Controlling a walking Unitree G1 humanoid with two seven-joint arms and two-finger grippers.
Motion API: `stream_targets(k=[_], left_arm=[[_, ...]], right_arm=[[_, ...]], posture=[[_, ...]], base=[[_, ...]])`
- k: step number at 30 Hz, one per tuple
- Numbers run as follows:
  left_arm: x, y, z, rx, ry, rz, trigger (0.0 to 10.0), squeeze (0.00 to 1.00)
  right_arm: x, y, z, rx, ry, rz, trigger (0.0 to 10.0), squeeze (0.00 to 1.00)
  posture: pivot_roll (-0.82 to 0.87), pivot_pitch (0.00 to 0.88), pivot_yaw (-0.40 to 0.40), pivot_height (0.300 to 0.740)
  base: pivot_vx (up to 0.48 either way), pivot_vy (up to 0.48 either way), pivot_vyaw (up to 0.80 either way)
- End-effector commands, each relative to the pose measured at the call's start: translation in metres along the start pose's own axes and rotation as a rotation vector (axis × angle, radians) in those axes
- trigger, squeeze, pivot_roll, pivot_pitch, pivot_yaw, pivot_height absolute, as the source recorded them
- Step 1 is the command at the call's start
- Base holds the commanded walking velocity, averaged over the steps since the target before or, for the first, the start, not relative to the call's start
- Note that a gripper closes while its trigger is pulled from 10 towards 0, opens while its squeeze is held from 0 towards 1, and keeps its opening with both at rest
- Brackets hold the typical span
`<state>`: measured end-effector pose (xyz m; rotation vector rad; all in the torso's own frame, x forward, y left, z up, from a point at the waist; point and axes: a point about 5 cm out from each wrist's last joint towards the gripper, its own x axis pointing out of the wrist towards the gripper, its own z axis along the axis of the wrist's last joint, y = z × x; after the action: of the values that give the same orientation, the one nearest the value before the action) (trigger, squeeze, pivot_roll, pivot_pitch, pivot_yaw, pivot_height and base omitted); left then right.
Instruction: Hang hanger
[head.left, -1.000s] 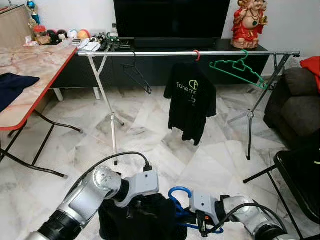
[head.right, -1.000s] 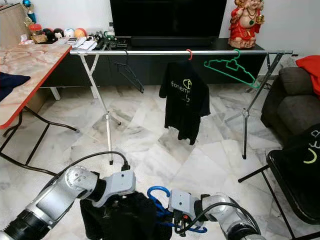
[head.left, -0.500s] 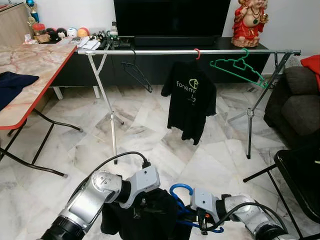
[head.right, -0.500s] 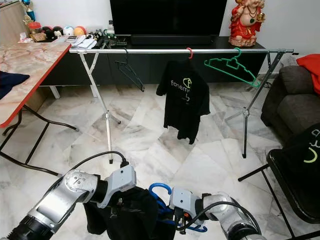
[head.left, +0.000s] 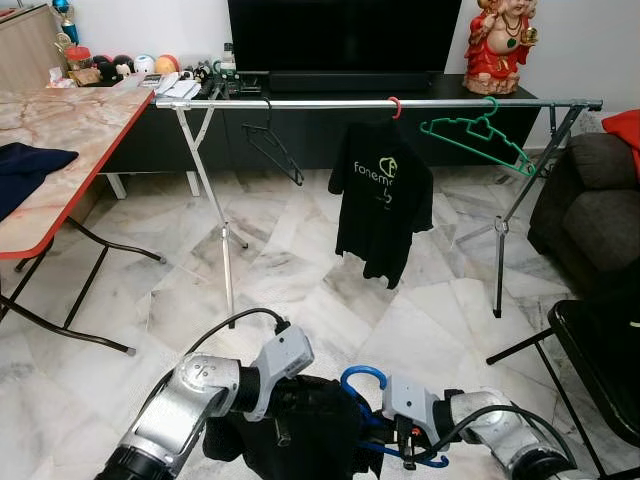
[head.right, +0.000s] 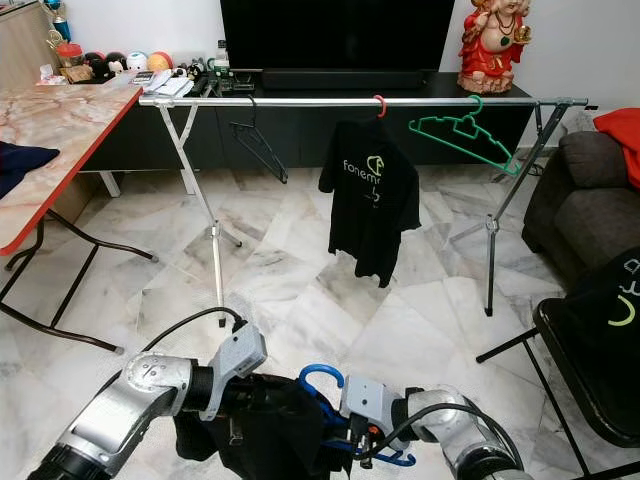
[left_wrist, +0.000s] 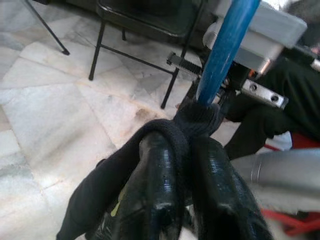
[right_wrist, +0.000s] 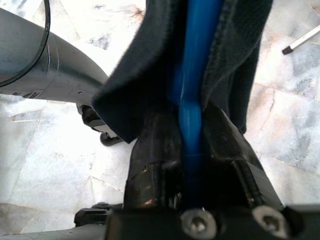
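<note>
A living room with a pale marble floor (head.left: 300, 290) is lying ahead, and a long metal clothes rail (head.left: 300, 104) on tripod legs is standing across it in front of a dark TV cabinet (head.left: 330, 130). A black hanger (head.left: 272, 150) is hanging on the rail toward the left, a black T-shirt (head.left: 382, 200) with pale lettering is hanging near the middle on a red hook, and a green hanger (head.left: 478, 140) is hanging tilted toward the right end. A marble-topped counter (head.left: 60, 150) with a red edge is standing on the left, carrying a dark cloth (head.left: 25, 170). A dark sofa (head.left: 590, 210) is sitting on the right, with a black chair (head.left: 600, 350) nearer the robot.

Low in front of the robot, well short of the rail, both arms are holding a blue hanger (head.left: 362, 382) dressed in a black garment (head.left: 300, 430). The left claw (left_wrist: 182, 165) is pressing its fingers (left_wrist: 160, 185) together on the garment's fabric, just below where the blue hanger's neck comes out of the collar. The right claw (right_wrist: 192, 145) is pinching the blue hanger's bar between its two fingers (right_wrist: 150, 160), with the garment draped around it.
</note>
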<state>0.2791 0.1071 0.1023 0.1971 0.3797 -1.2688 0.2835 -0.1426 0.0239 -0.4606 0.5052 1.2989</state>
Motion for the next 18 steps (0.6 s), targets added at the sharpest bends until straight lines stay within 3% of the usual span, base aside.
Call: stream_targets(k=[1,7,18], left_arm=[[0.0035,-0.0035,-0.0009,-0.025,-0.020,-0.014,0.0,0.00],[0.0042,-0.0050,0.0011,-0.090,-0.104,0.008,0.0,0.00],[-0.0017,-0.0017,0.0087,-0.135,-0.194,0.048,0.0,0.00]], right_arm=[[0.0021,-0.0017,0.0063,0.005,-0.052,-0.020,0.0,0.00],[0.0038,0.0007,0.0049,0.015,-0.055,-0.017,0.0,0.00],[0.0031,0.0045,-0.0007,0.031,-0.041,0.001,0.0,0.00]], posture=[[0.09,0.058,-0.062,0.740],[0.09,0.060,-0.063,0.740],[0.09,0.064,-0.066,0.740]], base=[[0.000,0.000,0.00],[0.000,0.000,0.00],[0.000,0.000,0.00]])
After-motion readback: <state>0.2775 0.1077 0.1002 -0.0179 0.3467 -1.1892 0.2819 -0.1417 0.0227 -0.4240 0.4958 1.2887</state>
